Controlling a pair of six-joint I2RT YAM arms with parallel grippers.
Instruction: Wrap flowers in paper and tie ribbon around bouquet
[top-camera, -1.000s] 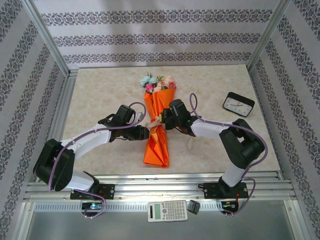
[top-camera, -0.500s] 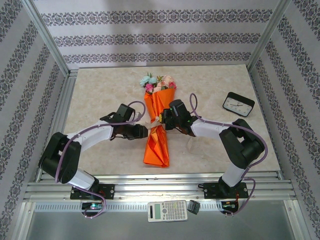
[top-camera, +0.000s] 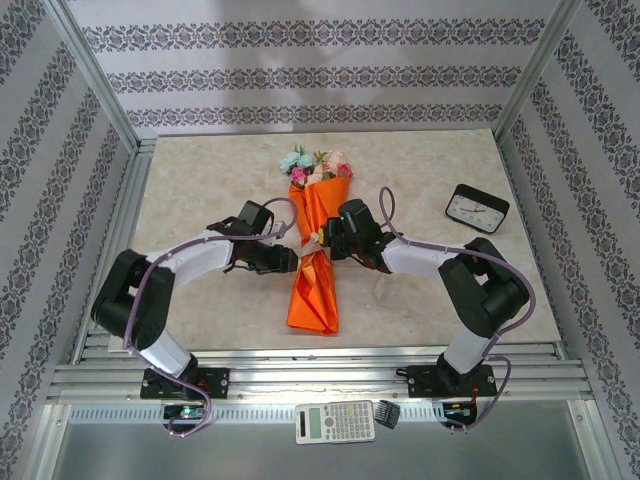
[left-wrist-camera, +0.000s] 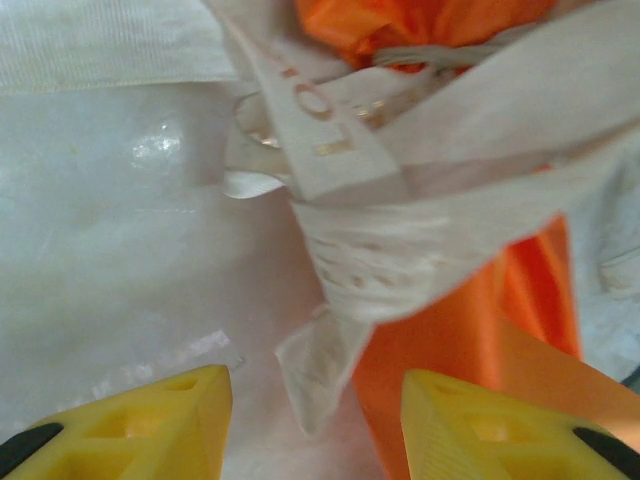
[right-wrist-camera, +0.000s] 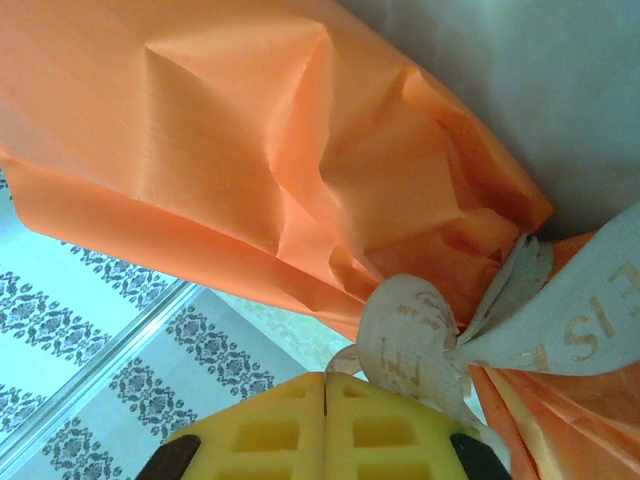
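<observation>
Fingers of the left gripper (left-wrist-camera: 313, 392) stand spread wide. A loose tail of the long beige fabric ribbon (left-wrist-camera: 400, 250) with gold lettering hangs in the gap between them, ungripped. Fingers of the right gripper (right-wrist-camera: 325, 380) are pressed together with their tips against the ribbon's knot. Whether any ribbon is caught between them I cannot tell. The ribbon is tied around the narrow waist of the tapering orange paper bouquet (top-camera: 315, 270). The bouquet lies lengthwise on the pale marbled surface (top-camera: 200, 180) between the two grippers. Its pink, peach and light-blue flowers (top-camera: 318, 166) show at the far, wide end. Seen from above, the left gripper sits just beside the waist and the right gripper is against it. Well apart on the right lies a small black clock (top-camera: 478, 208) with a white face. A grey calculator (top-camera: 335, 422) rests on the near metal rail.
</observation>
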